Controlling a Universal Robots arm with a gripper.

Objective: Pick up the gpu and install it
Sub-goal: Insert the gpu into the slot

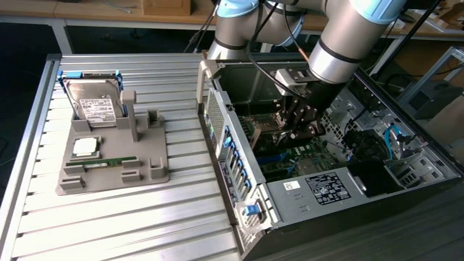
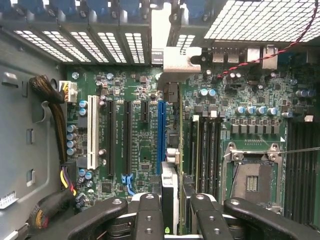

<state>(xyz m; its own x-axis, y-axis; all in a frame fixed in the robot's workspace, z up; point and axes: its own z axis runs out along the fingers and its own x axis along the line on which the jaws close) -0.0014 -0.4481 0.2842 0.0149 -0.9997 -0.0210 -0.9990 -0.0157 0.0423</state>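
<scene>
Inside the open computer case [image 1: 319, 187], my gripper [image 1: 305, 129] hangs over the motherboard [image 1: 290, 155]. In the wrist view the gripper [image 2: 172, 205] is shut on the gpu [image 2: 170, 177], which shows edge-on as a thin light grey card between the two black fingers [image 2: 148, 210]. The card's silver bracket [image 2: 176, 57] points at the case's rear slot openings. The card runs just beside and along the blue slot [image 2: 161, 132] on the board; whether it touches the slot I cannot tell.
A white slot [image 2: 92, 132] and black slots [image 2: 109, 137] lie beside the blue one, with a cable bundle [image 2: 50, 115] at the board's edge and a CPU socket [image 2: 252, 177]. On the slatted table a grey fixture [image 1: 149, 168] holds a hard drive [image 1: 98, 106], a processor [image 1: 86, 145] and a memory stick [image 1: 101, 162].
</scene>
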